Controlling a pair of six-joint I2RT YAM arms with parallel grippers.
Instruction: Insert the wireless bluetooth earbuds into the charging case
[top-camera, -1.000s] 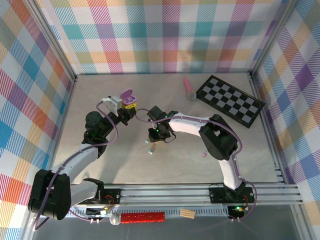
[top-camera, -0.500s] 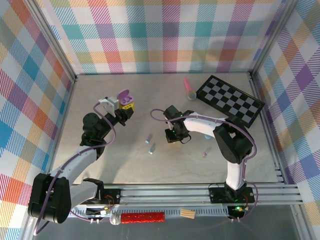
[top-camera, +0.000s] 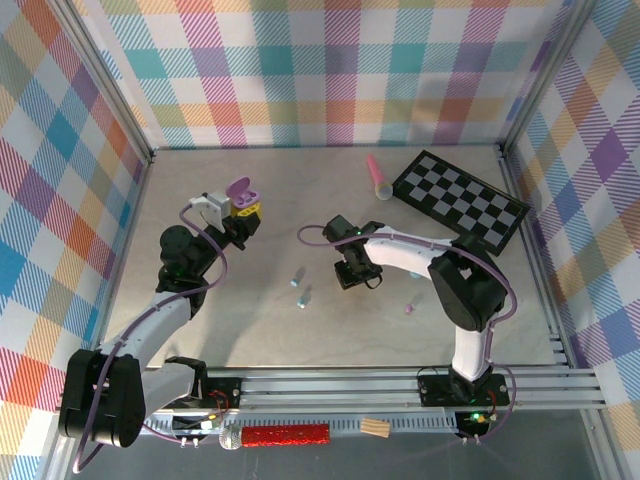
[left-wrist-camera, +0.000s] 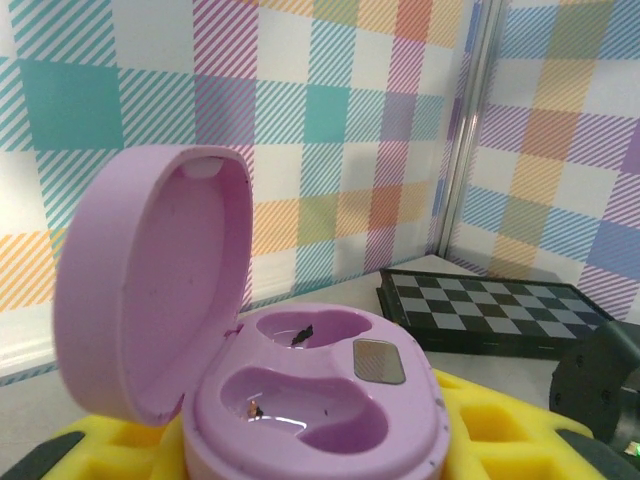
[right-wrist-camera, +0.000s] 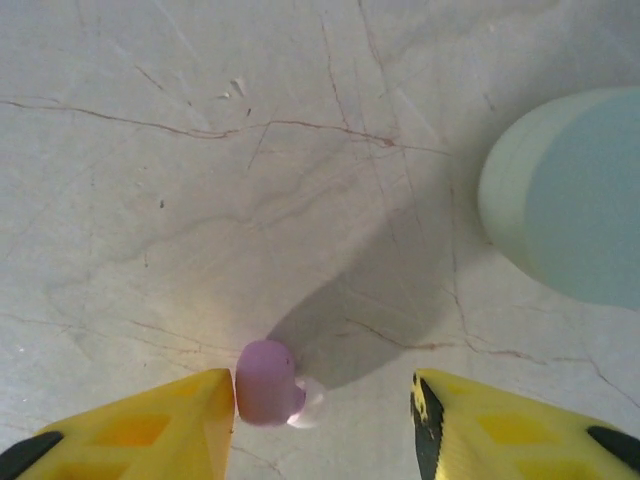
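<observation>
Part shut, the left gripper (top-camera: 247, 210) holds the charging case (left-wrist-camera: 318, 395) between its yellow pads (left-wrist-camera: 480, 430), raised over the left part of the table (top-camera: 200, 330). The lid (left-wrist-camera: 150, 290) is tipped back, and both sockets look empty, so by my reading no earbud is seated yet.

Toward the middle, two pale blue earbuds (top-camera: 297, 278) lie loose on the table, near each other and well apart from the case.

Right of them, the right gripper (right-wrist-camera: 322, 400) hangs low over the table with its fingers spread and nothing in its grasp. A pink earbud (right-wrist-camera: 268, 382) lies between the fingers, right beside the one on the left of the wrist view; I cannot tell whether they touch. A pale mint rounded thing (right-wrist-camera: 570, 190) sits near the other finger.

The step in hand looks like the pick-up. Next, the fingers should centre on the pink earbud before closing, since it sits off to one side and could be pushed away. It then has to be carried left to the open case.
</observation>
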